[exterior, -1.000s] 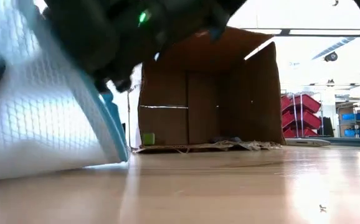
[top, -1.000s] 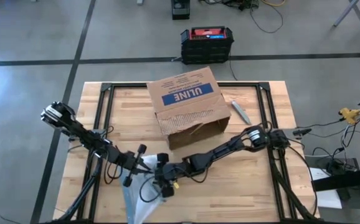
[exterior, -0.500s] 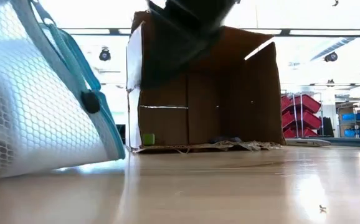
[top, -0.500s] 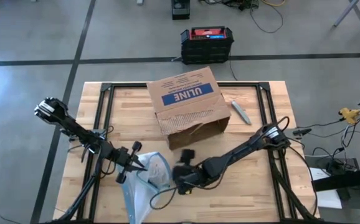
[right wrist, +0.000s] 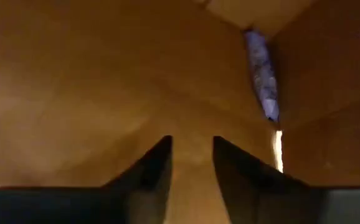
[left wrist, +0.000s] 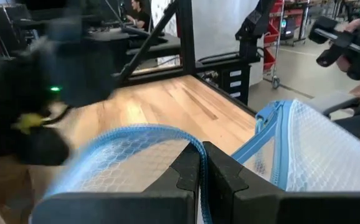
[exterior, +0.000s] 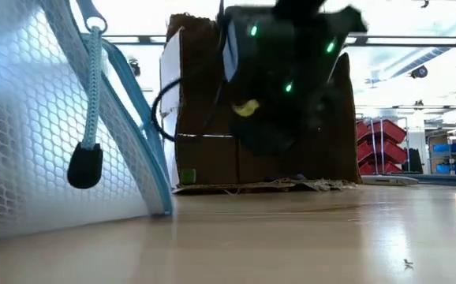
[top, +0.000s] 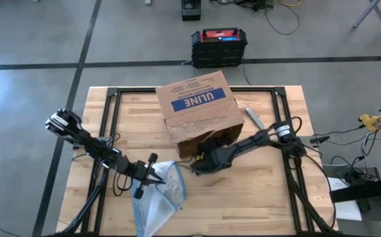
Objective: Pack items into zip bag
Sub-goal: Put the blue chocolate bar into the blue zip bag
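The zip bag (top: 156, 201), white mesh with a blue zip strip, lies at the table's near left. Its mouth stands open toward the right, and in the low view the zip bag (exterior: 23, 134) fills the left. My left gripper (top: 155, 176) is shut on the bag's rim. My right gripper (top: 200, 164) hangs open at the mouth of the brown ULINE box (top: 200, 112), its fingers (right wrist: 158, 162) pointing into the box with nothing between them. A small green piece (exterior: 187, 175) and a dark piece (exterior: 287, 177) lie on the box floor. My left gripper pinches the bag's blue zip rim (left wrist: 195, 144) at the mouth between its two fingers. The fingers come in level from the table's left. The rim is held up off the table and curves open, while the bag's body (top: 152, 210) rests on the table.
The box lies on its side at the table's far middle, its opening toward the near edge. A grey tool (top: 254, 118) lies right of it. A zip pull cord (exterior: 86, 158) dangles from the bag's mouth. Bare wood (top: 263, 191) spreads at the near right.
My right gripper has left the bag's mouth and swung toward the far edge, up to the box opening, turning as it went. The bag's mouth now shows uncovered and open, its pull cord hanging free.
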`<state>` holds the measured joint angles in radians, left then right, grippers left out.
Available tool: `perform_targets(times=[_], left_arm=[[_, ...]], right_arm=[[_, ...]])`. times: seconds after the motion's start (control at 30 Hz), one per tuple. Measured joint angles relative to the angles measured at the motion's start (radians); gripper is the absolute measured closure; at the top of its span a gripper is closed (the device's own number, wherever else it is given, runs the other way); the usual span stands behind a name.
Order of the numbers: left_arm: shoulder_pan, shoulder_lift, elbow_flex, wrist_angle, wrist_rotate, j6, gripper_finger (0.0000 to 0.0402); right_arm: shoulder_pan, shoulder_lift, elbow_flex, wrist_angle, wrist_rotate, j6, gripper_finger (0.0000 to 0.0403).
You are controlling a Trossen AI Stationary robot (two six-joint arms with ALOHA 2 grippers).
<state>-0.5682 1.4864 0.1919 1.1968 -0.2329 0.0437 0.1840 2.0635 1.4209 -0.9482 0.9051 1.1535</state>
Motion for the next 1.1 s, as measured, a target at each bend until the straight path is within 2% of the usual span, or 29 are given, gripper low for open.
perform_targets(times=[0.07, 0.13, 0.37, 0.63, 0.93, 1.1], left_arm=[[0.001, 0.006, 0.001, -0.003, 0.0, 0.0, 0.0401], [0.001, 0.003, -0.001, -0.003, 0.0, 0.0, 0.0401], [0.001, -0.004, -0.006, -0.008, 0.0, 0.001, 0.0401], [0.001, -0.004, -0.006, -0.008, 0.0, -0.003, 0.0401], [0.001, -0.004, -0.007, -0.008, 0.001, -0.002, 0.0401], [0.001, -0.004, -0.007, -0.012, 0.004, -0.002, 0.0401]], right_arm=[[-0.049, 0.0, -0.038, 0.051, 0.044, 0.033, 0.0373], [-0.093, 0.0, -0.064, 0.075, 0.082, 0.055, 0.0394], [-0.229, 0.0, -0.126, 0.191, 0.089, 0.104, 0.04], [-0.328, 0.002, -0.175, 0.223, 0.141, 0.121, 0.0402], [-0.421, 0.0, -0.244, 0.546, -0.078, -0.181, 0.0403], [-0.339, -0.048, -0.237, 0.599, -0.194, -0.329, 0.0403]])
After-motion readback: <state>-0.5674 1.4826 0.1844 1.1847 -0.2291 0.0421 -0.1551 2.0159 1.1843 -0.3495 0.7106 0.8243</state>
